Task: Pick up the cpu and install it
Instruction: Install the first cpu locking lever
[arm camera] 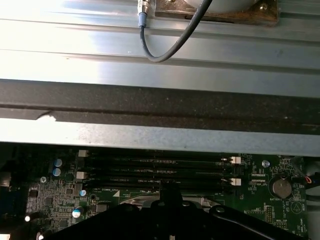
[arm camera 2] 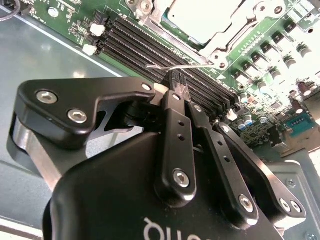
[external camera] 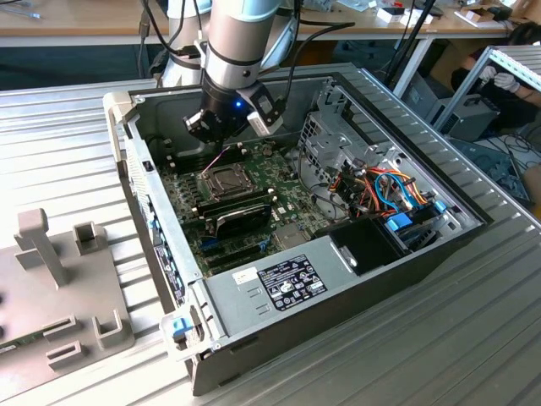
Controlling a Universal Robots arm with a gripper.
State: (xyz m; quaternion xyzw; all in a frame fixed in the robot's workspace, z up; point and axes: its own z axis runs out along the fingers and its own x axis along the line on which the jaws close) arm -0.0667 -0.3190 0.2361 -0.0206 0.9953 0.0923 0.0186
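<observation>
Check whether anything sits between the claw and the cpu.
Yes. In the second wrist view the cpu lies in its socket with the metal socket frame over its edges, and a thin wire lever crosses between it and the claw, which hangs over the memory slots.

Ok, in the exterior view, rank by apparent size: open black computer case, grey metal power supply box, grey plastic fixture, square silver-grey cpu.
1. Open black computer case.
2. Grey metal power supply box and grey plastic fixture: look alike, and the fixture is cut by the picture's edge, so unranked.
3. Square silver-grey cpu, smallest.
</observation>
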